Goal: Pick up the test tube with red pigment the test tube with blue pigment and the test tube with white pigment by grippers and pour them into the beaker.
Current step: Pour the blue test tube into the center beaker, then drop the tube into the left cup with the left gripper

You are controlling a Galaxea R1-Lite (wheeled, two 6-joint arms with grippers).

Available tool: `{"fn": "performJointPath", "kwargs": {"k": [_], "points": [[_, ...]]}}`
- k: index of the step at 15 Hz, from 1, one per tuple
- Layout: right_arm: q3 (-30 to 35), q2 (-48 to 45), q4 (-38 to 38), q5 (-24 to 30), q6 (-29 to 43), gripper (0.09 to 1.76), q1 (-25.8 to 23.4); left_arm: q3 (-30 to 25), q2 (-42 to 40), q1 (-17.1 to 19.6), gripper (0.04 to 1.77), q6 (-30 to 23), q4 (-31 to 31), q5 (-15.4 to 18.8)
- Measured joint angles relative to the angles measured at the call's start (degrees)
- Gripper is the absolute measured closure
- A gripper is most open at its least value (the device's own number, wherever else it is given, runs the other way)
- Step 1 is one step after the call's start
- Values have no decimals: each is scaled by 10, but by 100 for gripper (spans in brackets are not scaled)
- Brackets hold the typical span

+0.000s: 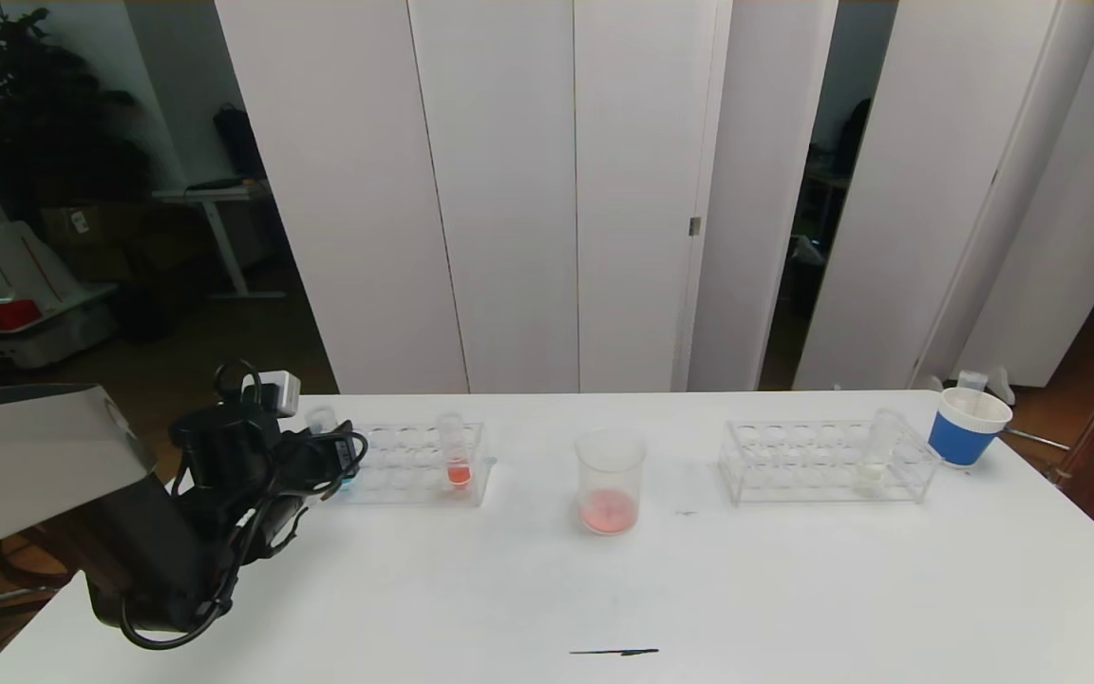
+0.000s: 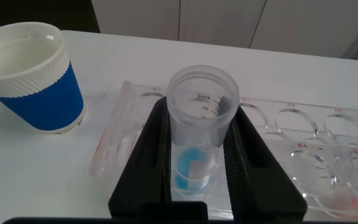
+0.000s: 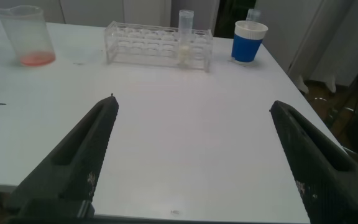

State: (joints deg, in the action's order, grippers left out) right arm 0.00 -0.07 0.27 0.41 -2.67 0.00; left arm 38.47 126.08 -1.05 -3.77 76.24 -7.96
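Note:
My left gripper (image 1: 343,458) is at the left end of the left clear rack (image 1: 414,470). Its fingers (image 2: 151,158) are shut on the test tube with blue pigment (image 2: 201,118), which stands upright in the rack with turquoise liquid at its bottom. A tube with orange-red liquid (image 1: 456,454) stands in the same rack. The beaker (image 1: 610,480), holding a little red liquid, is at the table's middle. The test tube with white pigment (image 1: 879,451) stands in the right rack (image 1: 822,464); it also shows in the right wrist view (image 3: 185,37). My right gripper (image 3: 192,102) is open and empty over the bare table.
A blue paper cup (image 1: 967,426) stands at the far right, past the right rack. Another blue cup (image 2: 33,78) stands beside the left rack's end. A thin black mark (image 1: 613,652) lies near the table's front edge.

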Motion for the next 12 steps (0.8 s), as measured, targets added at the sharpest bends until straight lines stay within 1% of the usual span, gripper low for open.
{"fn": "performJointPath", "kwargs": {"k": [3,6,10,12], "points": [[0,0,0,0,0,10,0,-1,-15,-2,124,6,-1,0],[0,0,0,0,0,10,0,-1,-42,-4,124,25,-7,1],[0,0,0,0,0,10,0,1,-95,-5,124,58,-15,8],[0,0,0,0,0,10,0,1,-127,-5,124,66,-29,11]]}}
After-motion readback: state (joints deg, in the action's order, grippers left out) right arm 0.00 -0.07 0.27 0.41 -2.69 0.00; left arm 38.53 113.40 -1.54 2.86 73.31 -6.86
